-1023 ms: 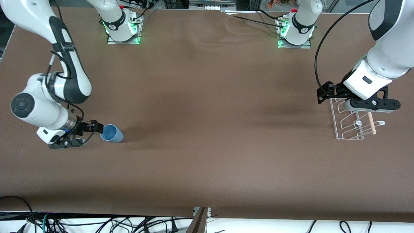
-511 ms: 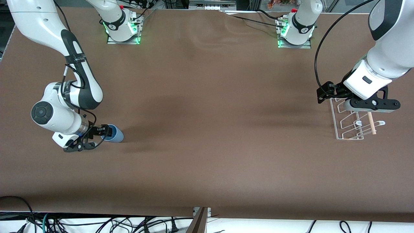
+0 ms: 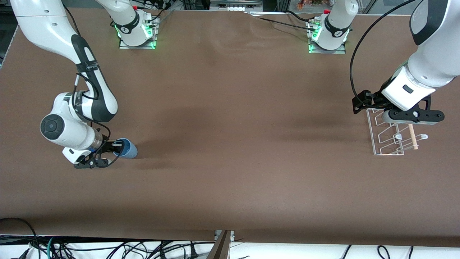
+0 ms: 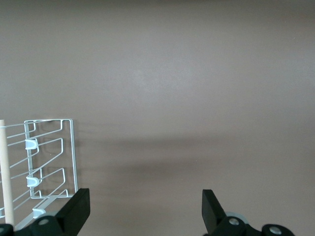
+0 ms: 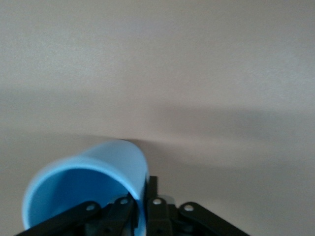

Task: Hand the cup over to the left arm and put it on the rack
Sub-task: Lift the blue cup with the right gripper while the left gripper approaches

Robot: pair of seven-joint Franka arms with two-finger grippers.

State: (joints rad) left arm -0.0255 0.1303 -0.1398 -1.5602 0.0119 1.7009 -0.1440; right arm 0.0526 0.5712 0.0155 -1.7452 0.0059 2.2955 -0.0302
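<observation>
R gripper [image 3: 116, 146] down at cup-rim height near the R arm's end of the brown table [image 3: 230, 172], jaws pinched onto the rim wall of the cup [image 3: 128, 149]: one finger inside, one outside. Cup stands upright, mouth toward the gripper. 1 cup, light blue. Wide bare table btwn cup and rack [image 3: 390, 138]; cup well in from the table edges. 1 rack, white wire w/ 1 wooden dowel [image 3: 412, 136], at L arm's end. L gripper [image 4: 145, 209] waits over the rack's edge, fingers fully spread, nothing in them.
</observation>
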